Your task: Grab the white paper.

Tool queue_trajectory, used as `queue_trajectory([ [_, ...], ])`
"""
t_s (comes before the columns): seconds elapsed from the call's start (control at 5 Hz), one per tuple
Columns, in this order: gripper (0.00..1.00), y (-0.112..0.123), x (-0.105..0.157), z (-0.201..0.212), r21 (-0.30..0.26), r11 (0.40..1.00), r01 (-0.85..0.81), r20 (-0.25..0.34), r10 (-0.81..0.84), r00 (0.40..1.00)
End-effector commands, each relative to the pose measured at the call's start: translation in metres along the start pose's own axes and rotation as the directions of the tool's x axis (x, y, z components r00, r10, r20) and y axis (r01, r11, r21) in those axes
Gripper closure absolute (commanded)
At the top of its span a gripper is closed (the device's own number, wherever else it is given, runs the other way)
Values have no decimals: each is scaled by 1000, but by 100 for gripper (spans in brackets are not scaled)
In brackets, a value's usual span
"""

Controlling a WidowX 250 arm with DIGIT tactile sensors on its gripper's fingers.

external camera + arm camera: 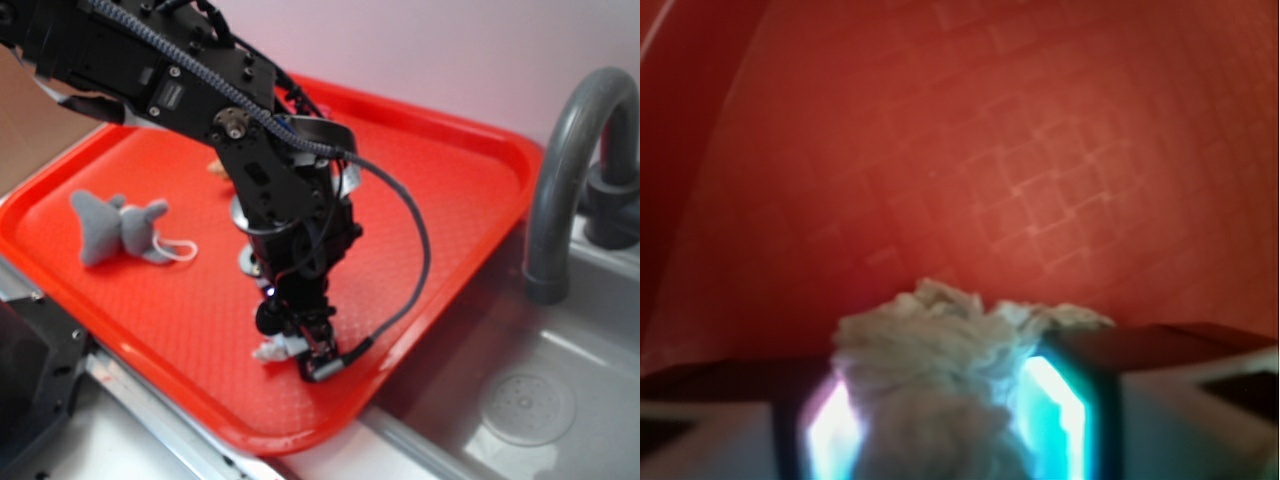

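Crumpled white paper (940,370) fills the bottom of the wrist view, wedged between the two fingers of the gripper (950,420). From outside, the black robot arm (250,130) reaches down to the near part of a red tray (450,200), where the paper sits. Both jaws press against the wad's sides, clamped on it. The grab looks made; lifting appears to remain. A grey plush toy (115,228) lies well apart on the tray.

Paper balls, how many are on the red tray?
1: the white paper sits between the fingers of the gripper near the front edge of the tray. The arm may hide others behind it.
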State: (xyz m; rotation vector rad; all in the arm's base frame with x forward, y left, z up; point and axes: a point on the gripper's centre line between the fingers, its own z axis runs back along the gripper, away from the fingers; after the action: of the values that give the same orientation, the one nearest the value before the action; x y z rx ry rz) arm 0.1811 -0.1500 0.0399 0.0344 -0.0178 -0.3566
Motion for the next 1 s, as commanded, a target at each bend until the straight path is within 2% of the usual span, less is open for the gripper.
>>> queue_trajectory([
  [0.0, 100, 18, 8, 25, -54, 996, -77, 47, 79, 996],
  [0.2, 100, 31, 15, 48, -53, 989, -136, 43, 139, 989],
  [0.4, 100, 58, 15, 94, -69, 961, -269, 43, 273, 961],
  [0.8, 100, 110, -23, 184, -119, 842, -527, 146, 540, 829],
])
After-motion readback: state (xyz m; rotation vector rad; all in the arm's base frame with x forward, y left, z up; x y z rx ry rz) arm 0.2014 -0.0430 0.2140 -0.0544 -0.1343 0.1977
